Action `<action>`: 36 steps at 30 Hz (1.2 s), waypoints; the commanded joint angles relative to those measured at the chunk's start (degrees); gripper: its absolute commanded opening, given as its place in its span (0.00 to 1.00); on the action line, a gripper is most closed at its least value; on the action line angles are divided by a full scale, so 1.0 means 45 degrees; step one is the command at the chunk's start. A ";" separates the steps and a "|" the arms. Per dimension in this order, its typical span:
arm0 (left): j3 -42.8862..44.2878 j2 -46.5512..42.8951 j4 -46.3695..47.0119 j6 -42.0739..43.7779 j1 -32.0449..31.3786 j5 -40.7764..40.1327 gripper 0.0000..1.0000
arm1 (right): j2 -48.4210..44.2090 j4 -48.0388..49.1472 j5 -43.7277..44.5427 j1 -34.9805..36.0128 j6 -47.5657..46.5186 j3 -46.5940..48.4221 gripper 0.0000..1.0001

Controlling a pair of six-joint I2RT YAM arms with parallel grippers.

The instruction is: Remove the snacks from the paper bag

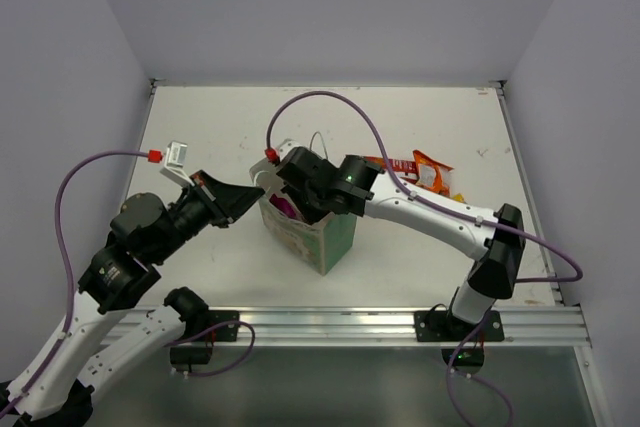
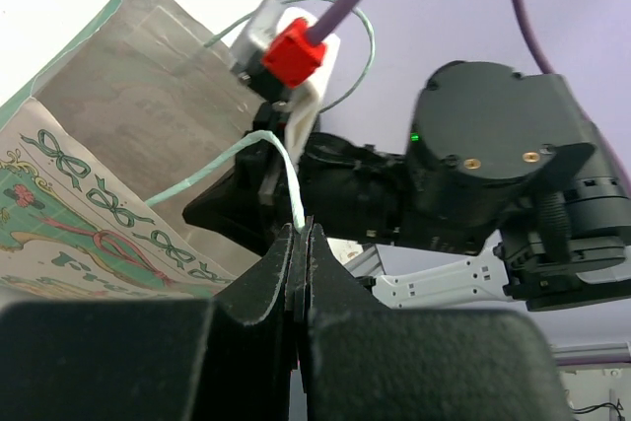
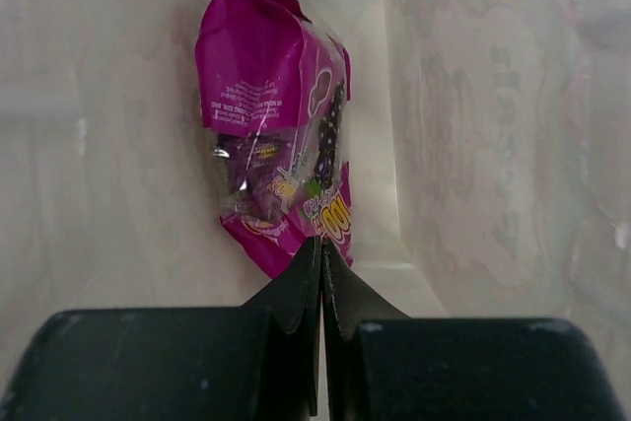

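The paper bag (image 1: pixel 318 239) stands upright mid-table, with mint-green sides and patterned faces (image 2: pixel 69 214). My left gripper (image 1: pixel 257 190) is at the bag's left rim. In the left wrist view it (image 2: pixel 304 236) is shut on a thin string handle (image 2: pixel 281 155). My right gripper (image 1: pixel 292 194) reaches down into the bag's mouth. In the right wrist view it (image 3: pixel 322 245) is shut and empty above a magenta snack packet (image 3: pixel 274 125) lying against the bag's inner wall (image 3: pixel 483 145). A bit of magenta (image 1: pixel 285 208) shows in the bag's mouth from above.
A red-and-white packet (image 1: pixel 398 165) and an orange packet (image 1: pixel 436 173) lie on the table behind and to the right of the bag. White walls close the table on three sides. The right arm's wrist (image 2: pixel 493 165) fills the space above the bag.
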 commanded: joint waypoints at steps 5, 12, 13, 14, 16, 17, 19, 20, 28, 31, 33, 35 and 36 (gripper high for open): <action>0.0557 -0.0210 0.0054 0.0078 -0.0051 -0.0120 0.00 | 0.0394 0.0490 0.0029 0.0077 -0.0445 -0.0659 0.00; 0.0538 -0.0308 -0.0063 0.0136 -0.0051 -0.0198 0.00 | 0.0414 0.0510 -0.0497 -0.0411 -0.0621 -0.1129 0.00; 0.0518 -0.0327 -0.0082 0.0136 -0.0051 -0.0198 0.00 | 0.0414 0.0510 -0.0923 -0.0528 -0.0718 -0.1168 0.00; 0.0537 -0.0347 -0.0083 0.0156 -0.0051 -0.0217 0.00 | 0.0414 0.0529 -0.1179 -0.0819 -0.0777 -0.1265 0.00; 0.0557 -0.0327 -0.0102 0.0156 -0.0051 -0.0198 0.00 | 0.0414 0.0548 -0.1628 -0.1094 -0.0913 -0.1383 0.00; 0.0538 -0.0327 -0.0083 0.0175 -0.0051 -0.0179 0.00 | 0.0434 0.0510 -0.1669 -0.1289 -0.0972 -0.1499 0.00; 0.0538 -0.0347 -0.0102 0.0195 -0.0031 -0.0178 0.00 | 0.0434 0.0510 -0.1650 -0.1388 -0.1186 -0.1637 0.01; 0.0538 -0.0366 -0.0102 0.0195 -0.0031 -0.0217 0.00 | 0.0453 0.0529 -0.1689 -0.1465 -0.1265 -0.1715 0.05; 0.0596 -0.0210 0.0151 0.0214 -0.0051 -0.0159 0.00 | 0.1000 0.0568 -0.1650 -0.1525 -0.1617 -0.1794 0.07; 0.0635 -0.0113 0.0210 0.0214 -0.0051 -0.0120 0.00 | 0.1039 0.0588 -0.1592 -0.1525 -0.1636 -0.1755 0.08; 0.0635 -0.0073 0.0210 0.0214 -0.0051 -0.0081 0.00 | 0.1039 0.0588 -0.1475 -0.1525 -0.1617 -0.1735 0.10; 0.0616 -0.0073 0.0230 0.0214 -0.0051 -0.0061 0.00 | 0.1020 0.0588 -0.1416 -0.1544 -0.1676 -0.1716 0.14; 0.0596 -0.0093 0.0230 0.0214 -0.0051 -0.0042 0.00 | 0.1020 0.0568 -0.1339 -0.1544 -0.1695 -0.1716 0.15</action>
